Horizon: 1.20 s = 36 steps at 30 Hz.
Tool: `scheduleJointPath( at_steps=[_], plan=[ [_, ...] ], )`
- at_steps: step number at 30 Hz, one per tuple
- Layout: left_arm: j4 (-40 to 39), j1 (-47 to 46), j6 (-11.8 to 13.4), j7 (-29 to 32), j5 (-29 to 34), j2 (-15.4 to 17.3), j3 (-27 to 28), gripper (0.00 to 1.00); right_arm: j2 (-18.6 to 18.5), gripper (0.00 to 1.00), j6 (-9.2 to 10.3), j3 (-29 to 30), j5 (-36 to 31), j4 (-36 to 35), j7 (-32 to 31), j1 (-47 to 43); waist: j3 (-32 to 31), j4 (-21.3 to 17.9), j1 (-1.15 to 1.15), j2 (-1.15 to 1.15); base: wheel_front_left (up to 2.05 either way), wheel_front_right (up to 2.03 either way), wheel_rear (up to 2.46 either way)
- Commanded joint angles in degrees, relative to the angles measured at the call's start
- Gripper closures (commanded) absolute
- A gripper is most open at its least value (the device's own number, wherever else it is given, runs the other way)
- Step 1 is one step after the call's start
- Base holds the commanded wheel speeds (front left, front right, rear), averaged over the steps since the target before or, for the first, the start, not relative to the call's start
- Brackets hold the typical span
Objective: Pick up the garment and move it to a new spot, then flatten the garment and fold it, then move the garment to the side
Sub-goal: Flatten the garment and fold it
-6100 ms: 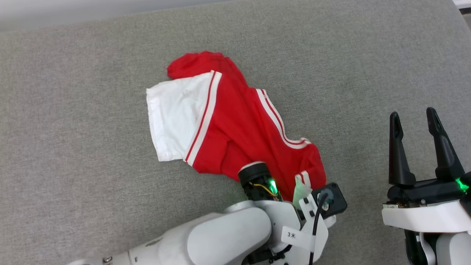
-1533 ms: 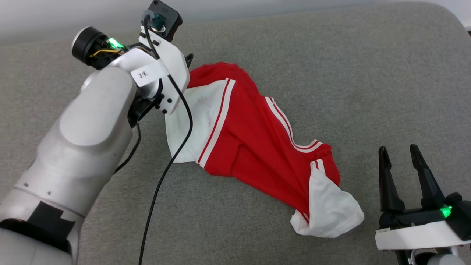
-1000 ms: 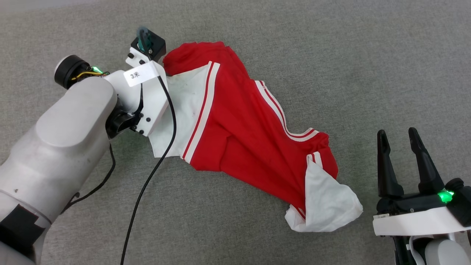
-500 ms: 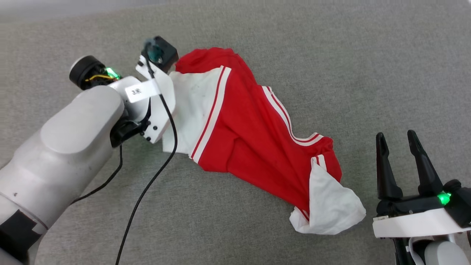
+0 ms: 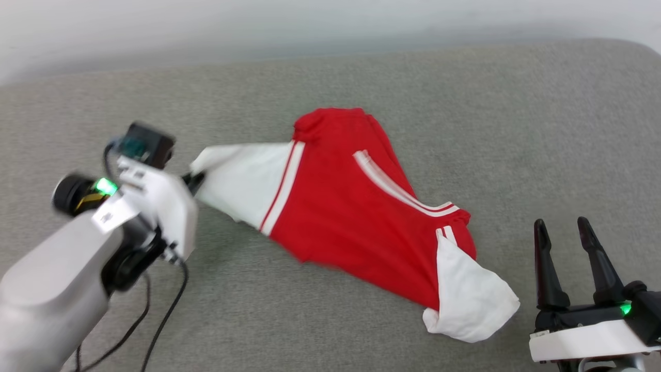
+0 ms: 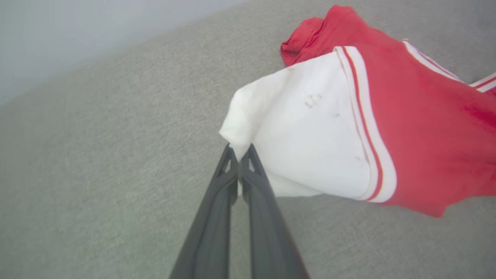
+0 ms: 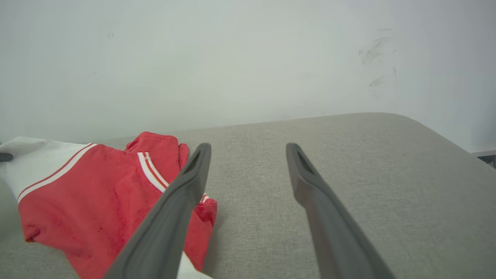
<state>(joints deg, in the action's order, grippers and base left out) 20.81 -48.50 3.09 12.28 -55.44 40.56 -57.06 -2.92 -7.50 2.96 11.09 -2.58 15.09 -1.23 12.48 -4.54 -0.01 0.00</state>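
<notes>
Grey upholstered cushion (image 5: 361, 67) spreads under the red T-shirt (image 5: 356, 217), which lies stretched from upper left to lower right. Left gripper (image 6: 240, 149) is clenched tight on the corner of one white sleeve (image 6: 302, 135). That end seems slightly lifted, though blur makes it hard to tell. Right gripper (image 5: 562, 223) stands spread and empty, just beside the other sleeve (image 5: 470, 294).

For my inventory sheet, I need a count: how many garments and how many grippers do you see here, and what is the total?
Garments: 1, the garment, red and white
Grippers: 2, the left gripper shut on the garment, the right gripper open
Total: 3
</notes>
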Motion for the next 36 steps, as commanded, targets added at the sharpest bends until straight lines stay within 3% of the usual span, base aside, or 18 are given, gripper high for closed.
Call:
scheduleJointPath(
  at_steps=[1,10,19,20,21,22,29,36],
  plan=[
    [-0.97,2.87,1.58,-0.91,-1.19,1.89,0.86,1.0,0.08,0.0,0.02,-0.22,-0.51,-0.15,0.11,-0.58,-1.43,1.47,0.01,0.0,0.0,0.0,0.0],
    [-1.1,16.69,7.41,-4.69,-8.81,8.67,4.16,1.0,0.08,0.0,0.03,-0.07,-1.37,-0.07,0.12,-0.95,-1.01,1.97,0.01,0.0,0.0,0.0,0.0],
    [5.42,20.7,6.08,-6.55,-11.51,5.37,3.89,1.0,0.08,0.0,0.03,0.39,-1.91,0.49,0.12,-0.6,-0.86,1.37,0.01,0.0,0.0,0.0,0.0],
    [6.04,20.57,6.09,-7.25,-11.16,4.86,3.89,0.81,0.08,0.0,0.03,0.48,-2.04,0.45,0.12,-0.64,-1.17,1.44,0.01,0.0,0.0,0.0,0.0],
    [6.58,20.43,6.03,-8.04,-10.79,4.32,3.81,0.54,0.08,0.0,0.03,0.55,-2.07,0.42,0.11,-0.69,-1.59,1.51,0.01,0.0,0.0,0.0,0.0],
    [6.94,20.08,6.33,-9.42,-10.07,4.0,3.91,0.0,0.08,0.0,0.03,0.64,-2.31,0.3,0.11,-0.74,-2.01,1.59,0.01,0.0,0.0,0.0,0.0],
    [7.57,19.25,10.47,-21.67,-4.46,1.26,4.75,0.0,-0.04,0.0,0.03,1.94,-3.43,-1.41,0.11,-0.35,-5.21,2.78,0.01,0.0,0.0,0.0,0.0],
    [4.87,21.44,14.92,-26.8,-0.98,-1.12,6.43,0.0,-1.88,0.0,0.02,3.37,-2.82,-3.48,0.11,1.29,-6.93,4.1,0.01,0.0,0.0,0.0,0.0]
  ],
)
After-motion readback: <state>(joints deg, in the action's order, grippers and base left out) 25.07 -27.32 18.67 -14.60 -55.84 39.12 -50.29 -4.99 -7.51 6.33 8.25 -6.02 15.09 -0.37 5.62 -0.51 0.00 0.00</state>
